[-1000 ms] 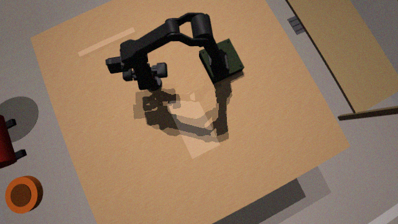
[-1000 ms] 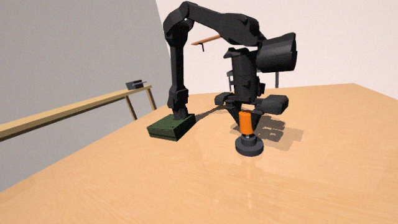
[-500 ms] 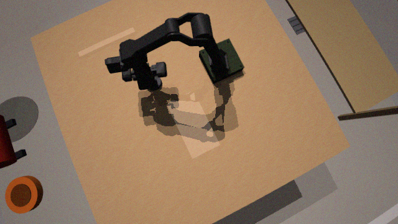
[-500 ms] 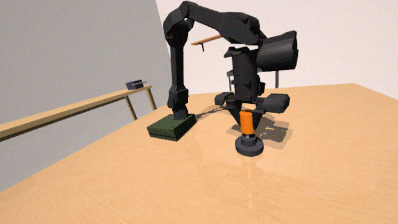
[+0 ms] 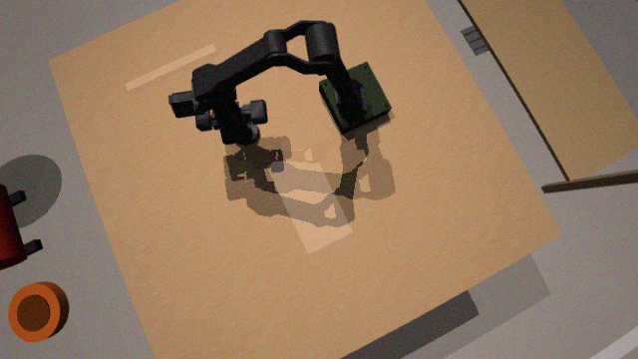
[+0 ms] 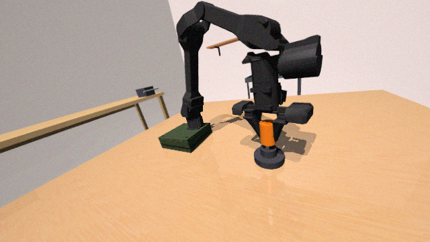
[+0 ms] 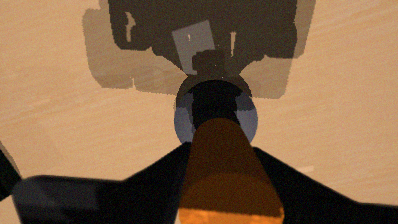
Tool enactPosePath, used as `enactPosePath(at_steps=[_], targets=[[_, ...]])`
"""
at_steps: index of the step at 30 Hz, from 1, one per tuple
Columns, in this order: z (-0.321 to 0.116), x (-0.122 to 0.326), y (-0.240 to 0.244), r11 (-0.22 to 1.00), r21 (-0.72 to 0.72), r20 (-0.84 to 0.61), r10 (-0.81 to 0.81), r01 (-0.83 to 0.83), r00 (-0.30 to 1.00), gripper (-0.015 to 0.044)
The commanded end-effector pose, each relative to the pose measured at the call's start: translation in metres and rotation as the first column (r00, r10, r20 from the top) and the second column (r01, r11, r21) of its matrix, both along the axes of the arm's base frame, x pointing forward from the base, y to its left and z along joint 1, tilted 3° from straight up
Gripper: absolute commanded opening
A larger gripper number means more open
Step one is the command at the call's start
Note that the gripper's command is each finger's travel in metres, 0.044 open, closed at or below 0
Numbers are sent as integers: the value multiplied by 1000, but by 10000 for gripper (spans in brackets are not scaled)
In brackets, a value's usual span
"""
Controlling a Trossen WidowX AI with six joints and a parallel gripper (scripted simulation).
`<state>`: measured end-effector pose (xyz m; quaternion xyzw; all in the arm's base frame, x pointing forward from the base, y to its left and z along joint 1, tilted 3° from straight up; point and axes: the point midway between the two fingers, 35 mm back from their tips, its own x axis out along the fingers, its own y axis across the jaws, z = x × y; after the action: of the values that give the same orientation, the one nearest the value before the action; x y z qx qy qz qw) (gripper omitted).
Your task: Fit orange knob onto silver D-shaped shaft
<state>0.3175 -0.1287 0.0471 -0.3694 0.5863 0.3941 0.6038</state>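
The orange knob [image 6: 267,131] [image 7: 223,167] is upright between the fingers of my gripper [image 6: 268,136] [image 7: 220,150], which is shut on it. The knob is directly over the dark round pedestal [image 6: 269,162] [image 7: 183,121] [image 5: 254,133]. A short bit of the shaft [image 6: 267,147] shows between the knob's lower edge and the pedestal's raised collar, so the knob is not flush with the pedestal. The knob's hole and the shaft's flat side are hidden, and I cannot tell whether they line up. In the top view the arm hides the knob.
The arm's green base block [image 5: 374,92] [image 6: 183,136] stands on the wooden table [image 5: 199,279] [image 6: 134,202]. A side bench [image 5: 563,90] [image 6: 84,115] is beyond the table. An orange round object [image 5: 59,311] and a red one [image 5: 7,229] are off the table's left side in the top view.
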Motion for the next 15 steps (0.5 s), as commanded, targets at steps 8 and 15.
enactPosePath(at_steps=[8, 15], targets=[[1, -3, 1, 1000, -4, -1, 3, -3, 1000, 0], [4, -5, 2, 998, -4, 1, 57, -57, 998, 0]])
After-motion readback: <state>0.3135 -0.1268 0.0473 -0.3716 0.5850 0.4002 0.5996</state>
